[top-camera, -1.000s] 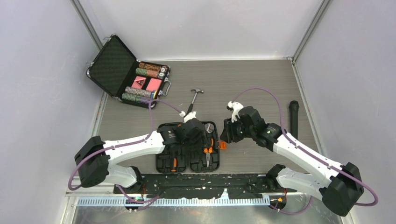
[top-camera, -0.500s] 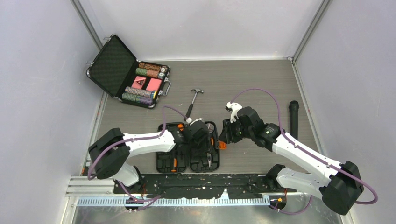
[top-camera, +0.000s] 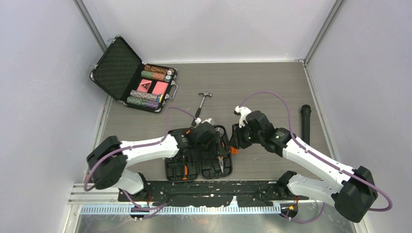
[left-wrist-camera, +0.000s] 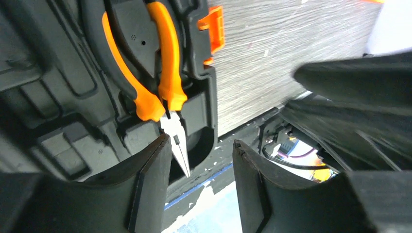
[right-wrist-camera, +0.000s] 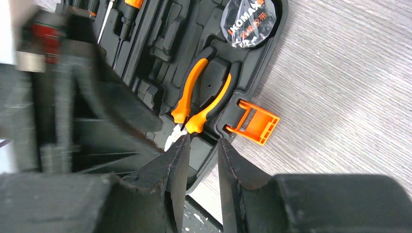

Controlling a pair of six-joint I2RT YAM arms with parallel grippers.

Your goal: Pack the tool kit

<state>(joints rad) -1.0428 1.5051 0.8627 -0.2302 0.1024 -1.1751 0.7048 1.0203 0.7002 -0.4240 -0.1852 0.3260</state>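
The tool kit (top-camera: pixel 176 171) lies open and flat near the table's front, a black moulded case with an orange latch (top-camera: pixel 232 150) on its right edge. Orange-and-black pliers (left-wrist-camera: pixel 162 73) sit in their slot in the right half, and screwdrivers (right-wrist-camera: pixel 129 9) lie in the left half. My left gripper (left-wrist-camera: pixel 201 162) hovers open over the case's right half, its fingers empty, the pliers' tip just beside one finger. My right gripper (right-wrist-camera: pixel 204 144) is at the case's right rim beside the latch (right-wrist-camera: pixel 254 122), jaws narrowly apart with the rim showing in the gap.
A hammer (top-camera: pixel 201 103) lies just behind the kit. An open briefcase of poker chips (top-camera: pixel 136 77) stands at the back left. A black cylinder (top-camera: pixel 305 122) lies by the right wall. A roll of black tape (right-wrist-camera: pixel 248 17) sits in the kit's corner.
My left gripper has shifted right over the pliers side of the case, and the arm's elbow has swung. The right gripper has edged towards the latch and its jaws have narrowed.
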